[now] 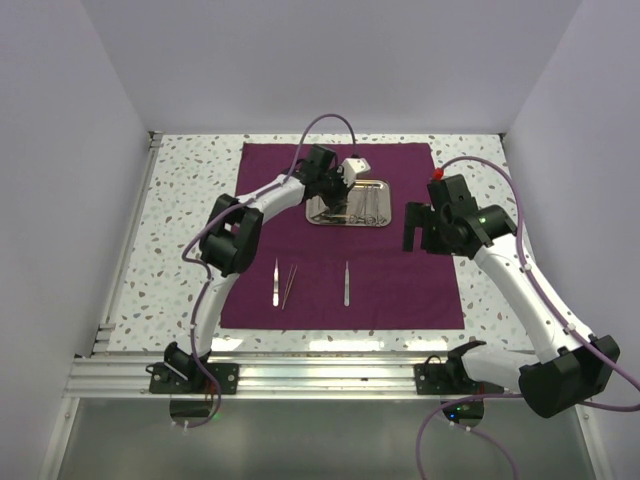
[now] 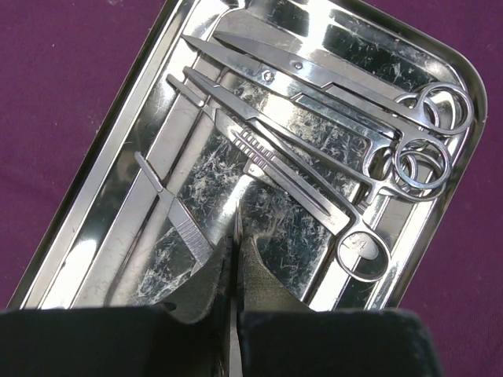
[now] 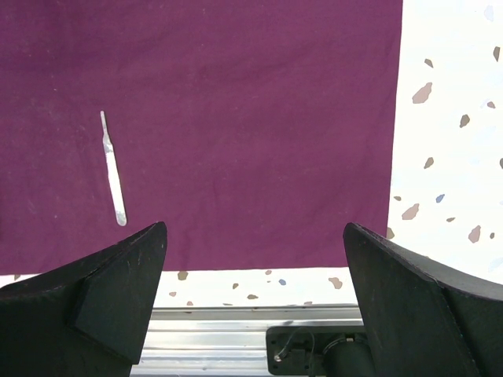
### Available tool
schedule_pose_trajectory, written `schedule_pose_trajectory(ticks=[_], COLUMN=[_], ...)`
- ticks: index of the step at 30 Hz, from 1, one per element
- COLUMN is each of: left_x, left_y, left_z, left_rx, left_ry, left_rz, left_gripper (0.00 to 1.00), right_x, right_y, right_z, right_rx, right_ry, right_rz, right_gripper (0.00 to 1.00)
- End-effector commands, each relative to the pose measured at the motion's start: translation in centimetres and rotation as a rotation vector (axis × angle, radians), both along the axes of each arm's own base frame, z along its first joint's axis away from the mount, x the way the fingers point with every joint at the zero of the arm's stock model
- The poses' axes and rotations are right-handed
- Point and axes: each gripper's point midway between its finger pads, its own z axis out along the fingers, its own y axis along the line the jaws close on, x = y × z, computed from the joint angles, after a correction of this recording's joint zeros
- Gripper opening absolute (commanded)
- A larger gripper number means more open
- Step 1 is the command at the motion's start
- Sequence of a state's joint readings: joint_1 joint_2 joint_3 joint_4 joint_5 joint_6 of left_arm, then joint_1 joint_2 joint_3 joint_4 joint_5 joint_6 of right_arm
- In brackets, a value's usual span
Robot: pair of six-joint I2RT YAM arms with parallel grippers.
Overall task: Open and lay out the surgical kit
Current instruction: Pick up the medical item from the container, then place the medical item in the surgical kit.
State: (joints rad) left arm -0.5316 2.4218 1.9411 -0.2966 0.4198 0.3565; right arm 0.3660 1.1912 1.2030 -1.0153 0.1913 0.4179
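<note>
Steel tray [image 2: 78, 204] sits far-centre on the cloth [image 1: 400, 290], with scissors [image 2: 302, 69] inside lying along its short side. Left end effector [image 2: 233, 251] hangs right over it, clenched on a thin silver sliver [image 2: 236, 224]; laid-out tools [image 1: 290, 285] lie near-far on the cloth towards the bases, so the left arm is nearer. Right end effector [image 3: 253, 236] is released, off to the tray's right. Only the left wrist view shows the pinched sliver.

Right gripper [image 3: 253, 232] hangs with jaws spread wide, nothing between them. Below lies the dark purple cloth wrap [image 3: 236, 110], flat. One thin silver instrument [image 3: 112, 169] rests on it, left side. Speckled desk [image 3: 452, 126] shows to the right; a metal rail [image 3: 212, 338] runs along the bottom.
</note>
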Motion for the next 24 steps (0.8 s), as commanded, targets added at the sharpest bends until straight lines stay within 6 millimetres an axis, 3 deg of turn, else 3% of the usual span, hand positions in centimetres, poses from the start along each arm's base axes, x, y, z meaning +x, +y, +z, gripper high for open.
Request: schedule_pose_trajectory(ticks=[1, 3, 6, 11, 14, 16, 19, 24], left_x=[1.4, 2.0, 3.3, 4.5, 4.7, 4.5, 3.8, 0.9], left_y=[-0.2, 0.1, 0.0, -1.2, -1.5, -1.5, -1.2, 0.3], left_z=[1.0, 1.2, 3.4, 9.9, 12.8, 13.5, 12.3, 7.8], left_rx=[-0.012, -0.002, -0.034, -0.164, -0.221, -0.234, -0.188, -0.079], left_ry=[-0.037, -0.049, -0.068, -0.126, -0.139, -0.127, -0.078, 0.117], left_rz=[0.045, 0.084, 0.163, 0.208, 0.234, 0.243, 0.251, 0.288], left_gripper=[0.0, 0.0, 0.0, 0.0, 0.0, 0.0, 0.0, 0.0], right_x=[0.4, 0.3, 0.3, 0.2, 0.1, 0.0, -0.2, -0.5], right_y=[0.1, 0.1, 0.1, 0.3, 0.4, 0.4, 0.5, 0.7], right_z=[0.4, 0.3, 0.4, 0.4, 0.4, 0.4, 0.4, 0.5], right_rx=[0.012, 0.015, 0.02, 0.034, 0.044, 0.049, 0.057, 0.078], right_ry=[-0.035, -0.033, -0.036, -0.038, -0.041, -0.045, -0.046, -0.056], right_rz=[0.003, 0.003, 0.001, -0.002, -0.001, -0.004, 0.0, 0.007], right_gripper=[0.98, 0.98, 0.98, 0.98, 0.98, 0.98, 0.98, 0.98])
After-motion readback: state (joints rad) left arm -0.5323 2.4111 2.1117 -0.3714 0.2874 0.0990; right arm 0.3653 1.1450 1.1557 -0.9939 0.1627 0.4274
